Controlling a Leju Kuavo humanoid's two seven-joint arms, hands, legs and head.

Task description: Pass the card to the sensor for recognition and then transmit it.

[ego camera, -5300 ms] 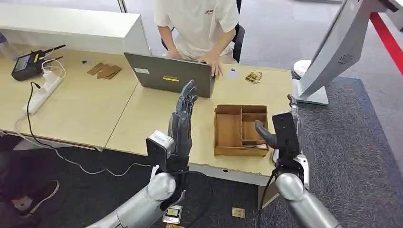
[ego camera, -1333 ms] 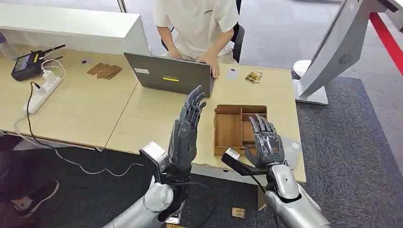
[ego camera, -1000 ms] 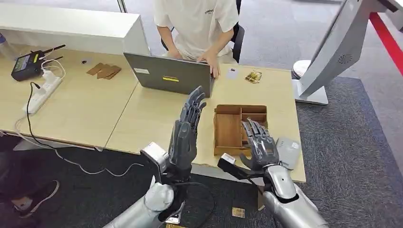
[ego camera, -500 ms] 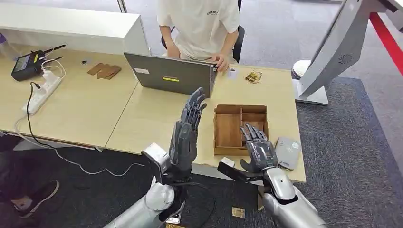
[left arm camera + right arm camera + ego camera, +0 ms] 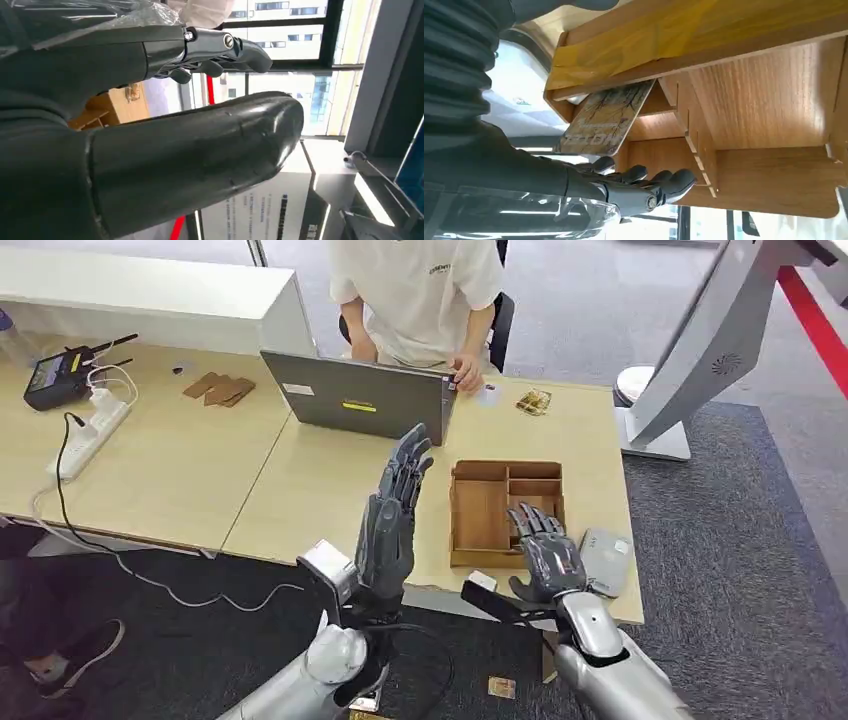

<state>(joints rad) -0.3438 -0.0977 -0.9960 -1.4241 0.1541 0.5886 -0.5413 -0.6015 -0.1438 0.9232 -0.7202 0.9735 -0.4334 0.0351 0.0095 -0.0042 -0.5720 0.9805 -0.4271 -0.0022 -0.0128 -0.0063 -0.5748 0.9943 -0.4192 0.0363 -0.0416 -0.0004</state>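
Note:
A wooden divided tray (image 5: 488, 559) sits on the table near its front edge. A grey sensor (image 5: 604, 562) lies flat just to its right. My right hand (image 5: 545, 558) hovers over the tray's near right corner, fingers spread and holding nothing. In the right wrist view a patterned card (image 5: 607, 120) leans inside a compartment of the tray (image 5: 769, 100), a little apart from the fingers (image 5: 649, 186) of my right hand (image 5: 524, 180). My left hand (image 5: 393, 515) is raised left of the tray, fingers straight and empty; the left wrist view looks along this left hand (image 5: 175, 160).
A person sits behind a grey laptop (image 5: 358, 400), one hand at its right edge. A small card (image 5: 533, 401) lies at the table's back. A white stand (image 5: 690, 350) rises at right. A power strip (image 5: 90, 430) lies far left. Loose cards (image 5: 500, 687) are on the floor.
My right hand has come off the sensor, moved left and sunk to the tray's near right corner, uncovering the sensor. The person's hand shifted along the laptop's edge. My left hand stayed up.

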